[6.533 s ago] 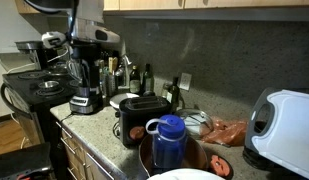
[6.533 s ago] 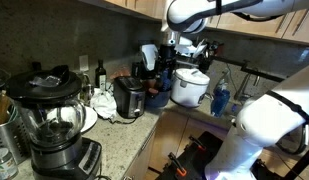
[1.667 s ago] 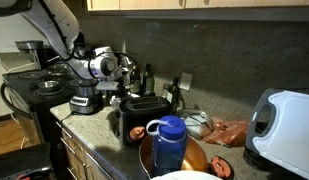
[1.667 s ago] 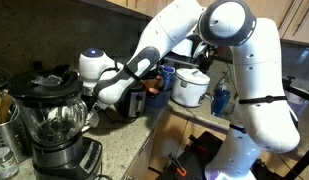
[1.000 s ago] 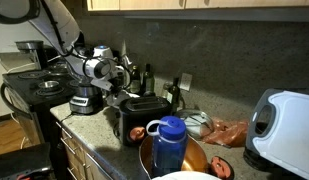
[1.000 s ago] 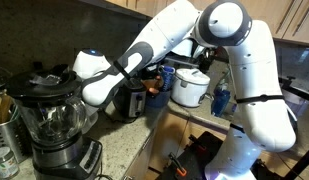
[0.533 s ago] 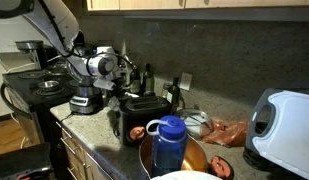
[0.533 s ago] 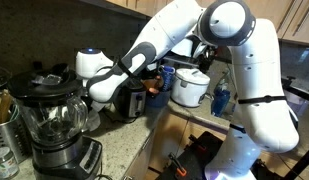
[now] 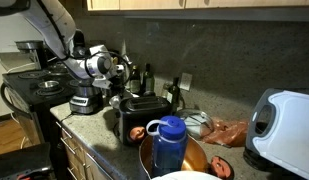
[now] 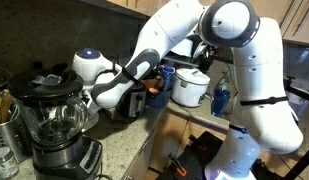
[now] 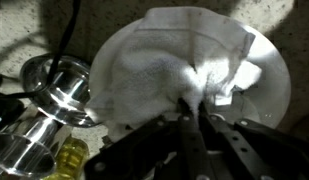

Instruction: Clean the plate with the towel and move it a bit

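Starting with the wrist view: gripper (image 11: 191, 104) enters from the bottom, fingers (image 11: 182, 122) pinched together on a raised fold of the white towel (image 11: 164, 70). Towel lies spread over the white plate (image 11: 277, 92), covering most of it; bare rim shows on the right. Plate sits on the speckled countertop (image 11: 294, 25). Shiny metal containers (image 11: 52, 92) just beside the plate's left edge, touching or not I cannot tell.

In an exterior view, the arm (image 9: 94, 66) reaches down over the counter, gripper (image 9: 118, 92) low behind the black toaster (image 9: 144, 118), near the blender (image 9: 86, 96). Jaws too small to read here. Blue bottle (image 9: 169, 142) in the foreground, well apart.

In an exterior view, the blender blocks the gripper and most of the plate; blender (image 10: 54, 118) in front, toaster (image 10: 132, 100) partly hidden.
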Tool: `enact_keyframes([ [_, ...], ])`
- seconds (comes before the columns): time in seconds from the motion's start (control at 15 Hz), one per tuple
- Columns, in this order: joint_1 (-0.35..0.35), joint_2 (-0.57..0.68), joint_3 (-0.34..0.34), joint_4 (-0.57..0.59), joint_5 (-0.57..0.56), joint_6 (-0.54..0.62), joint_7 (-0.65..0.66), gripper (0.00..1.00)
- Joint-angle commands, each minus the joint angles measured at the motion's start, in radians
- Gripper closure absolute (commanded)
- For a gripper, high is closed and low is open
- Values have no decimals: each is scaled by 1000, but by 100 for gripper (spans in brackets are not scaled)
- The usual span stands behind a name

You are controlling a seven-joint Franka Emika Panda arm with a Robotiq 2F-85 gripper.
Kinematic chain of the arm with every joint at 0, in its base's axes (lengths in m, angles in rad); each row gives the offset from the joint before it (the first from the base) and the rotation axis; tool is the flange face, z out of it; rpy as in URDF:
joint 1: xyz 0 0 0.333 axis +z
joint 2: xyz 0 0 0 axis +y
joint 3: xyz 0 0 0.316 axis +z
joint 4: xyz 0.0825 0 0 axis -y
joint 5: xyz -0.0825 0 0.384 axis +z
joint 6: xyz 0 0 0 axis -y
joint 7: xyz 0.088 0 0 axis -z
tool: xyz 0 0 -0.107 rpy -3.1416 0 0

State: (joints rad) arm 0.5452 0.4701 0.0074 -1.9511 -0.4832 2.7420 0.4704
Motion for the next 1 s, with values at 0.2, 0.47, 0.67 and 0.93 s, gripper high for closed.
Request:
enact_keyframes([
  [0.2,-60,-60,77,-26,175,-155,-132,94],
  [0.47,-49,-139,-1,-12,65,-200,-41,94],
  [0.67,-59,-208,-38,-11,-31,-201,57,94],
  [0.93,-100,-298,-65,-12,-188,-220,245,94],
])
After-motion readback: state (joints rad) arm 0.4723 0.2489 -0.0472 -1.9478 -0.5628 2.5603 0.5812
